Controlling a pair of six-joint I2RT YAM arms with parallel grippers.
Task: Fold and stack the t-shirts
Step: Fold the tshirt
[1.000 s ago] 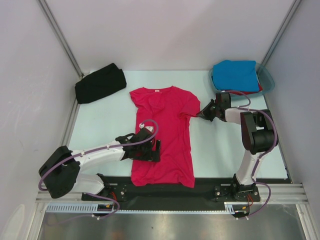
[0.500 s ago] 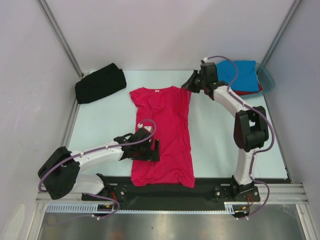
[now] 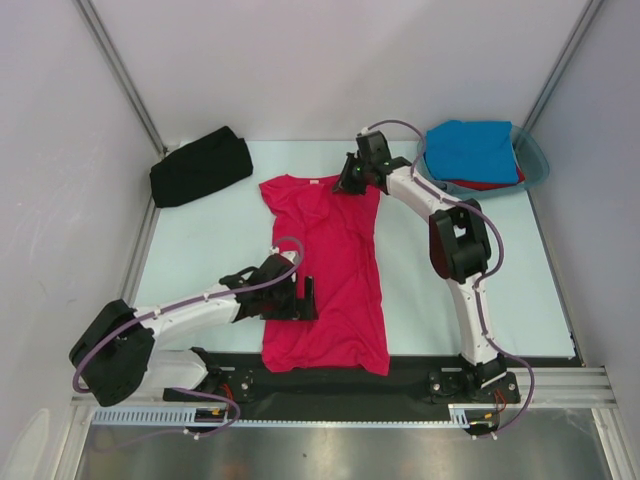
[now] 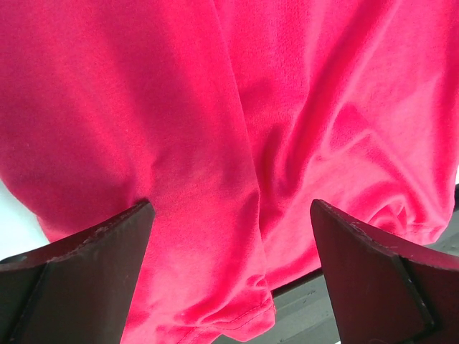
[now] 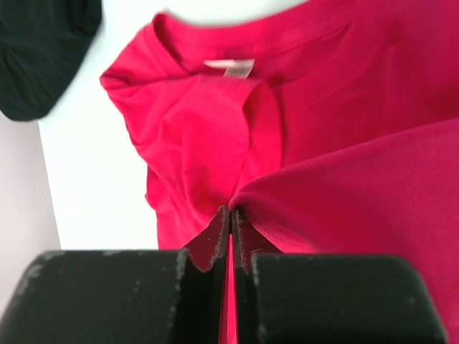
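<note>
Right end effector (image 5: pixel 231 215) clamped on the soft crimson-pink cloth t-shirt (image 3: pixel 340 250) at its sleeve, apparently to fold it inward; left end effector (image 4: pixel 229 215), spread apart, seems to pin the body down

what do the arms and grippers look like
The left arm and right arm have slim white links with bulky black joints. A mauve cable loops along each. The left gripper and right gripper are black, with dark wedge-shaped fingers, scuffed at the edges.
</note>
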